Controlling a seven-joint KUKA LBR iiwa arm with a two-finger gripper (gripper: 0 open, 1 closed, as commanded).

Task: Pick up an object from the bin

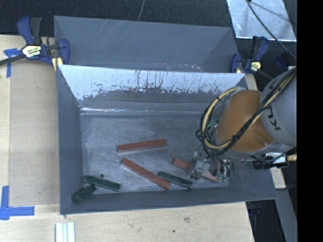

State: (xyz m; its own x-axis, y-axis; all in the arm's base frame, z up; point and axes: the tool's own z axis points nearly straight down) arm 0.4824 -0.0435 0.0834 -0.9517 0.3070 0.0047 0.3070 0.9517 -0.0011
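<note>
My gripper [198, 169] is low in the bin's front right corner, under the orange cover. Its tip sits on a short reddish-brown piece [180, 162] that pokes out to its left, and a pinkish bit [209, 177] shows just right of it. A dark green stick [174, 179] lies slanted right in front of the tip. A longer reddish-brown stick [145, 174] slants along the floor further left.
Another reddish-brown stick [142, 145] lies flat near the bin's middle. Two dark green pieces [102, 183] [83, 194] rest in the front left corner. The bin's right wall and front wall stand close to the gripper.
</note>
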